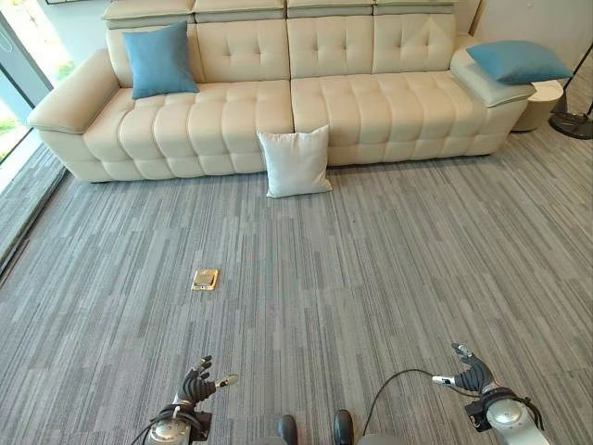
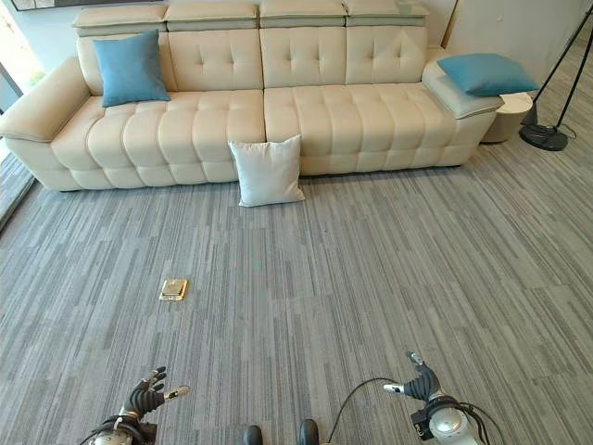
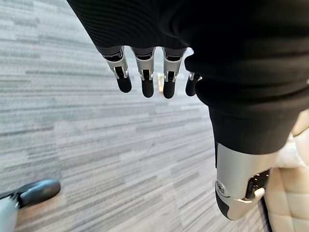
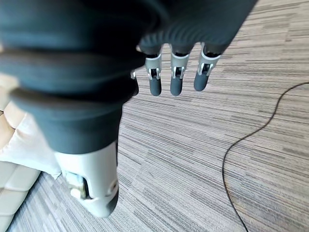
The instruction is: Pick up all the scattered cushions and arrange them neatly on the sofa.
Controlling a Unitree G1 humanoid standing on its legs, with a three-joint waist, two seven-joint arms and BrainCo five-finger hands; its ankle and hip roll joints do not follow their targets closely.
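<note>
While both the left hand (image 1: 196, 383) and right hand (image 1: 472, 374) are hanging open and empty, the white cushion (image 1: 295, 161) is looking soft and light; grip its top edge.

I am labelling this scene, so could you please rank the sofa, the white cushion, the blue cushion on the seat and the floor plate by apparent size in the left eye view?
1. sofa
2. white cushion and blue cushion on the seat: look alike, unranked
3. floor plate

Left hand (image 1: 197, 384) and right hand (image 1: 472, 375) hang low, fingers relaxed, empty.
</note>
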